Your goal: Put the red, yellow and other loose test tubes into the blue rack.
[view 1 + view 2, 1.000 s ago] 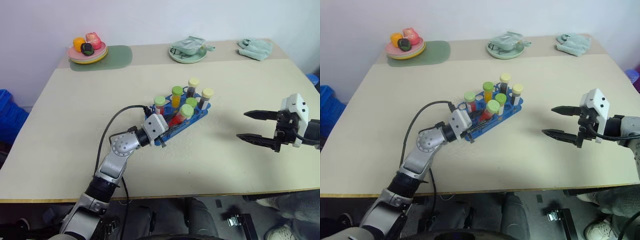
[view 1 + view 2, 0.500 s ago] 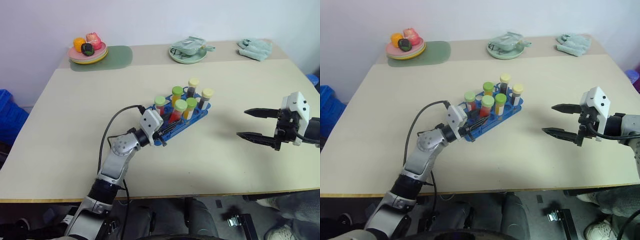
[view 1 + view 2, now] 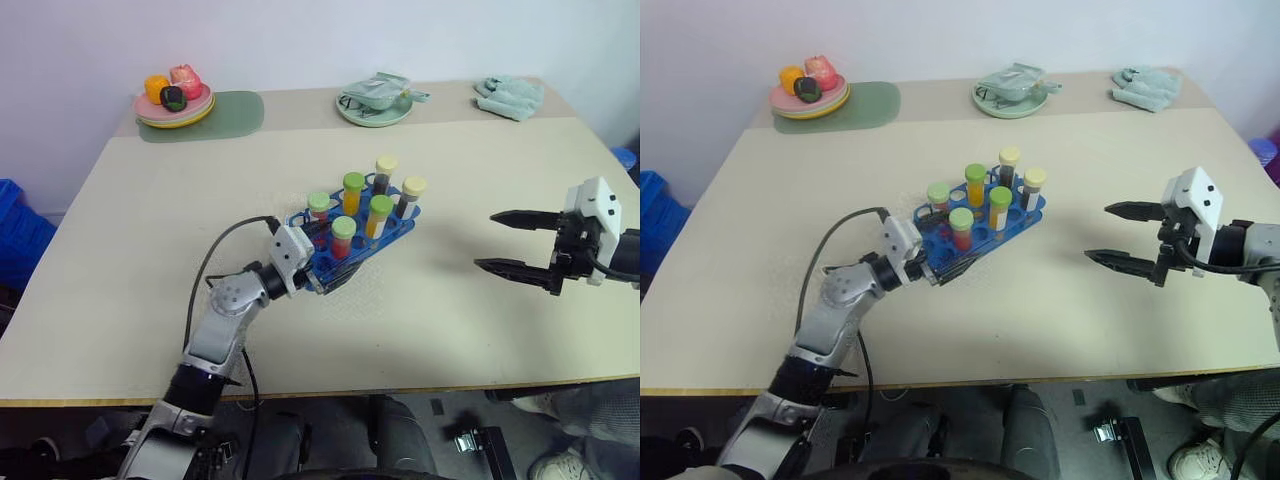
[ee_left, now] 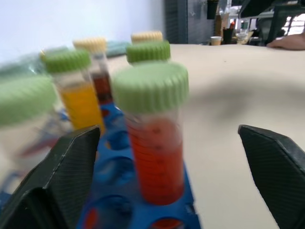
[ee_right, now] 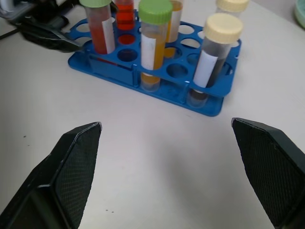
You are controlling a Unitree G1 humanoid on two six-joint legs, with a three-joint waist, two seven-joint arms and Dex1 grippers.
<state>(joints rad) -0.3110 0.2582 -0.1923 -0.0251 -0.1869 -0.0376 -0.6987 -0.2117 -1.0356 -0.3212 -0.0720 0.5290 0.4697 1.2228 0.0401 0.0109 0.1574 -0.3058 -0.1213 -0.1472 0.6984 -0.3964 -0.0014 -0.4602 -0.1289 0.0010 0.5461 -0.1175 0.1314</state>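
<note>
- The blue rack (image 3: 352, 240) sits mid-table, and I count six capped tubes upright in it.
- The red tube (image 4: 155, 157) with the green cap stands in a near-corner hole.
- My left gripper (image 3: 335, 274) is spread wide around that tube, gripping nothing.
- My right gripper (image 3: 515, 242) hangs wide open and empty, well apart from the rack.

Left gripper (image 3: 335, 279): arm bent at the elbow, fingers spread apart. Right gripper (image 3: 515, 243): tilted downward, fingers parted wide, nothing gripped.
</note>
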